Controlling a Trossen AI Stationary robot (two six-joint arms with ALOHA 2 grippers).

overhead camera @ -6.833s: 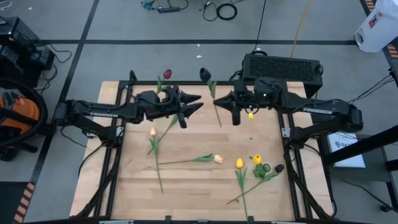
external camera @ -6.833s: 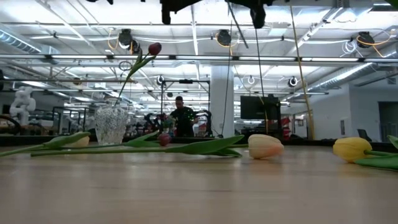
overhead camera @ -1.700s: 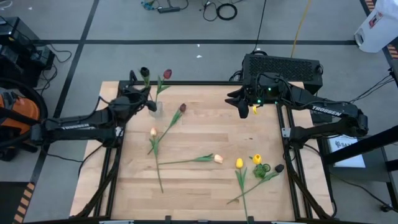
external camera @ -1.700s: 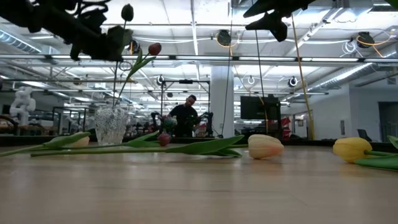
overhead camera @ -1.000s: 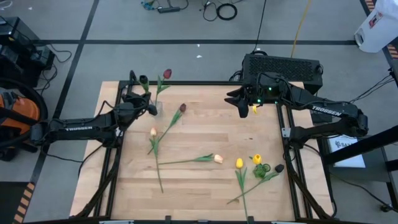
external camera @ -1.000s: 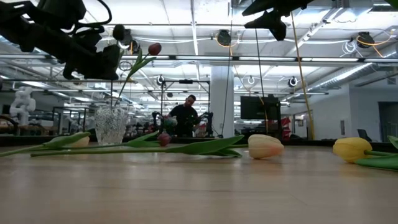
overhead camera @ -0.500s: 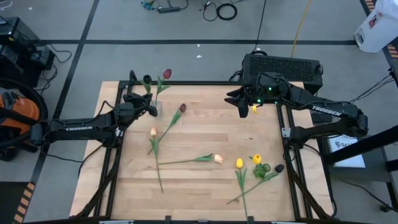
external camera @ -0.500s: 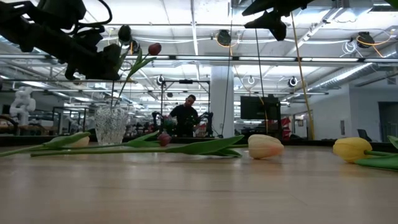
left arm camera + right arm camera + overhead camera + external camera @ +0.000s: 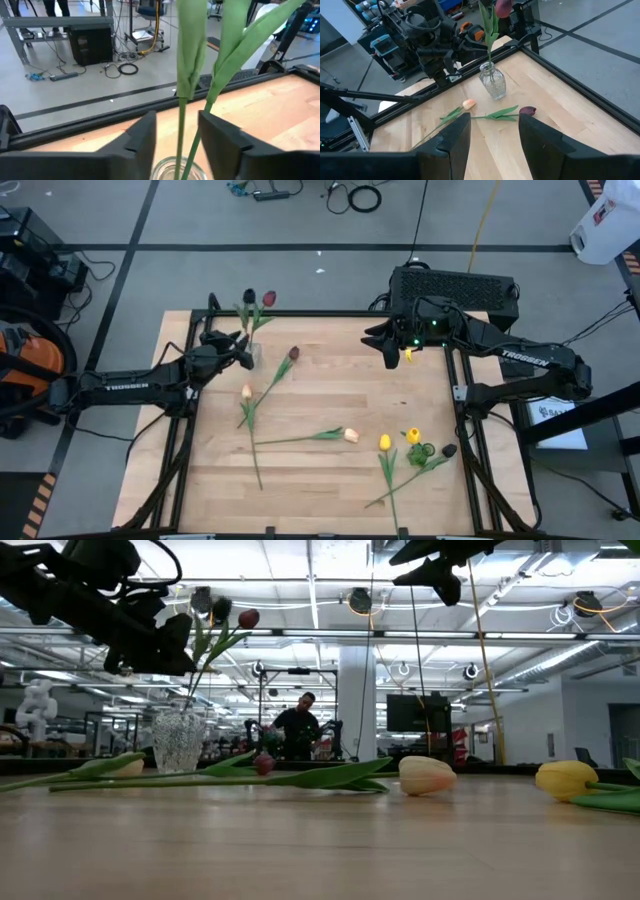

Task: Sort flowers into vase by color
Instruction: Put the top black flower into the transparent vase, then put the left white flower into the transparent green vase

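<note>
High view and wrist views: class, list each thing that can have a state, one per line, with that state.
Vase: upright at the table's back left corner, two stems in it.
Dark tulip: standing in the vase.
Red tulip: standing in the vase.
Maroon tulip: lying flat on the table.
Yellow tulips: lying flat, front right.
Left hand: open, fingers either side of the stems, by the vase.
Right hand: open, empty, raised at back right.

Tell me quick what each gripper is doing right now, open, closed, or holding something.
Left gripper: jaws open around the two stems in the glass vase, gripping nothing.
Right gripper: jaws open, empty, raised over the table's far right.
</note>
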